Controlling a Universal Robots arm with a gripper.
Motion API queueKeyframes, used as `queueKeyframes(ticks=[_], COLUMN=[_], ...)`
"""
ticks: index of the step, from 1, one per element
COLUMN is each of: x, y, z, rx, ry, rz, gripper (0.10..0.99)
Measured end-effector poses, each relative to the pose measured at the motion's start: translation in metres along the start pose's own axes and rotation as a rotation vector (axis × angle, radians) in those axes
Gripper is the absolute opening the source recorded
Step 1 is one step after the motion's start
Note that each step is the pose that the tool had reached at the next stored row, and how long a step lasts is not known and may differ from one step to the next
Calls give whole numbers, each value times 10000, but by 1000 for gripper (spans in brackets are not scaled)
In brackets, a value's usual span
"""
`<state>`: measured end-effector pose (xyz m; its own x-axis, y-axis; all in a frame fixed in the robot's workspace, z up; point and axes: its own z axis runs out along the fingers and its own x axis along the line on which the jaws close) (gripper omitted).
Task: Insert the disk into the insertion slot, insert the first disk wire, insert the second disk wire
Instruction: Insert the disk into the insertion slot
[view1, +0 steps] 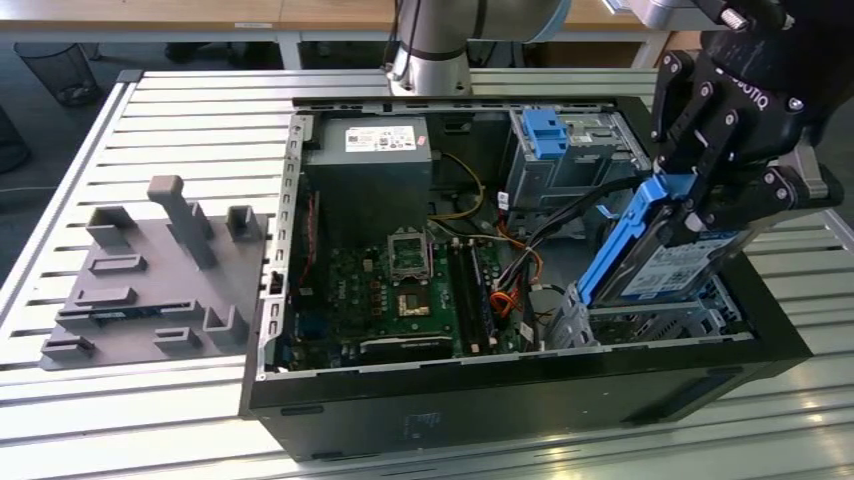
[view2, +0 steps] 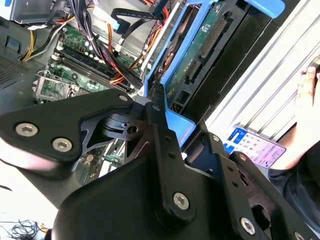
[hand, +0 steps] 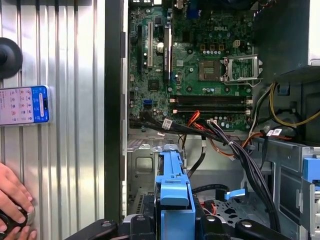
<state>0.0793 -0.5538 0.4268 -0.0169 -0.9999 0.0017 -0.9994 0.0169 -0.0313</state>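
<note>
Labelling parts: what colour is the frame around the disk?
Bright blue; the disk shows best in the exterior view.

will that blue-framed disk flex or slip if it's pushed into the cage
Probably stiff: the disk looks like a flat metal slab in a blue frame. Likely heavy for its size. Held near its top by the gripper, steeply tilted, lower end at the insertion slot, it might pivot or jam if pushed off-line.

Silver, blue-edged, white-labelled disk (view1: 663, 268); black gripper (view1: 707, 210); green circuit board (view1: 400, 290) with orange and yellow wires (hand: 280, 120); black case (view1: 534, 400); grey ribbed table (view1: 187, 110)
</note>
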Motion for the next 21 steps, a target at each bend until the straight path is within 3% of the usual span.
queueKeyframes(ticks=[21], x=[0], y=[3], z=[93], rx=[-34], ry=[-6], rz=[0], gripper=[365])
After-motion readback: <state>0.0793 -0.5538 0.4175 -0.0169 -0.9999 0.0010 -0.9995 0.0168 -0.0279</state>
